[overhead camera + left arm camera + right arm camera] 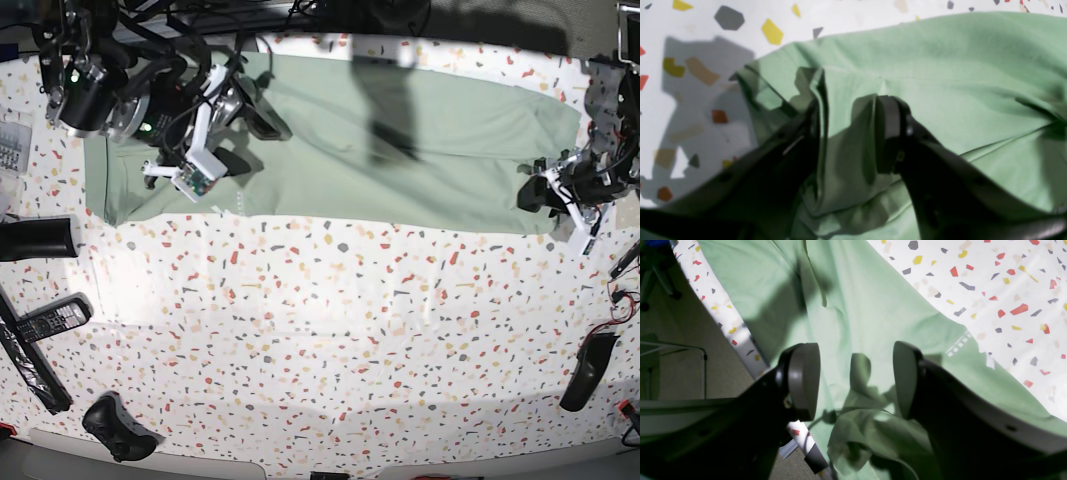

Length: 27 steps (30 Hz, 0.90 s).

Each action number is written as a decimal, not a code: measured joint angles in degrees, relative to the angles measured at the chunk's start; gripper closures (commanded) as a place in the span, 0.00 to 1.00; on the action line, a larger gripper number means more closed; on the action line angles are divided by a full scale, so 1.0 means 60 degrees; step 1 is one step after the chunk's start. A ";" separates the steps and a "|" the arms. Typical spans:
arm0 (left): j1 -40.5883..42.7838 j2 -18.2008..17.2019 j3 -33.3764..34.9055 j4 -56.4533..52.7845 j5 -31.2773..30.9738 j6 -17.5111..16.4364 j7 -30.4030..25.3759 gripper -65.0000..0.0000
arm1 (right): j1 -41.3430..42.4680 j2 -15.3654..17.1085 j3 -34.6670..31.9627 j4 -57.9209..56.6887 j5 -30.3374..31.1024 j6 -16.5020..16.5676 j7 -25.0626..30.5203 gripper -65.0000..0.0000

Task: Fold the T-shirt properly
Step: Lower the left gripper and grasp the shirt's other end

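Left gripper [848, 133]: jaws part-open with a raised fold of the T-shirt [940, 66] standing between them. One pad lies against the cloth and the other side is in shadow, so a firm pinch cannot be confirmed.

Right gripper [855, 380]: jaws set wide, hovering over the green fabric with a crumpled edge of it showing below and between them. The pads appear clear of the cloth; nothing is held.

The T-shirt lies as a long band along the far side of the terrazzo-patterned desk [330, 330]. In the base view its long axis runs side to side. Each arm stands at one end: the right gripper [255, 110] near that view's left end, the left gripper [545, 192] at the right-hand end, over the corner of the cloth. The left arm is nearer the garment overall; each commands its own end. In my judgement the coming move turns on both ends being lifted together, across the long axis, towards the near side of the desk.

Surroundings: a remote control [45, 320], a dark cylinder [38, 238] and a black game controller [122, 428] lie along that view's left edge, with a black object [585, 372] at the lower right. All are well apart from the shirt. The middle of the desk shows no obstruction to a fold.
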 measured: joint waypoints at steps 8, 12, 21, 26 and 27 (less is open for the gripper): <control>-0.0004 -0.0004 -0.0004 0.0000 0.0033 0.0004 -0.0470 0.68 | 0.0000 -0.0004 0.0000 0.0000 0.0000 0.0000 0.0000 0.48; 0.0000 -0.0004 -0.0004 0.0000 0.0036 0.0004 -0.0459 0.72 | 0.0000 -0.0004 0.0000 0.0000 0.0000 0.0000 0.0000 0.48; 0.0000 -0.0004 -0.0004 0.0000 0.0036 0.0004 -0.0463 0.77 | 0.0000 -0.0004 0.0000 0.0000 0.0000 0.0000 0.0000 0.48; -0.0007 -0.0004 -0.0004 0.0000 0.0036 0.0004 -0.0463 0.77 | 0.0000 0.0000 0.0000 0.0000 0.0004 -0.0004 0.0000 0.48; -0.0029 -0.0004 -0.0004 0.0000 0.0033 0.0004 -0.0437 0.77 | 0.0000 -0.0004 0.0000 0.0000 0.0004 0.0000 0.0000 0.48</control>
